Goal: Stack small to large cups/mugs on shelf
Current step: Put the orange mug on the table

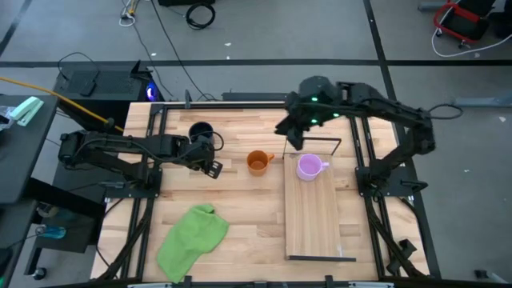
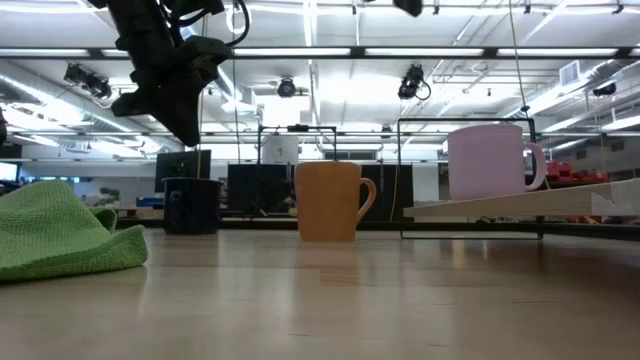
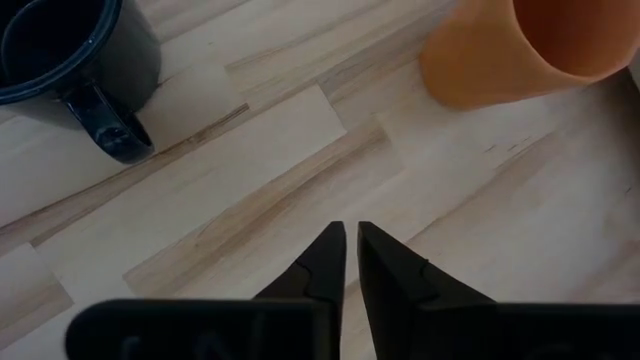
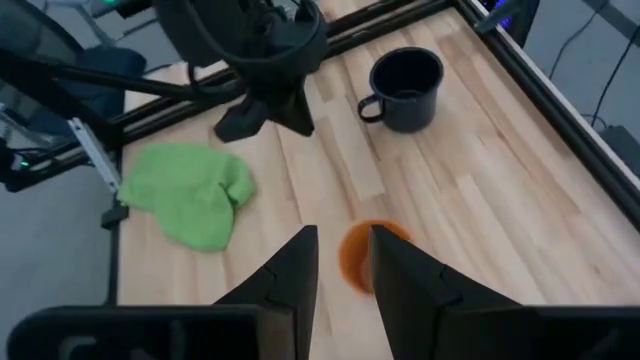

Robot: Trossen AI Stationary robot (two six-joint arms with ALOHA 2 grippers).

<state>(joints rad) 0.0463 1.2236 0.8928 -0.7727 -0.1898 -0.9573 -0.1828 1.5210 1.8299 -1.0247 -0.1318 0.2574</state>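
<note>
The light purple mug (image 1: 308,167) stands upright on the far part of the light-wood shelf (image 1: 312,224), also in the low view (image 2: 490,160). The orange mug (image 1: 258,162) and the black mug (image 1: 200,132) stand upright on the tabletop left of the shelf. My left gripper (image 1: 212,166) hovers between the black and orange mugs, raised above the table (image 2: 180,120), shut and empty (image 3: 350,240). My right gripper (image 1: 290,136) hangs high over the table near the shelf's far left corner, slightly open and empty (image 4: 343,250).
A crumpled green cloth (image 1: 192,240) lies on the tabletop at the near left. Thin black wire frames stand at the shelf's far end (image 1: 324,142) and near end (image 1: 320,258). Black metal rails (image 1: 152,160) run along the table's sides.
</note>
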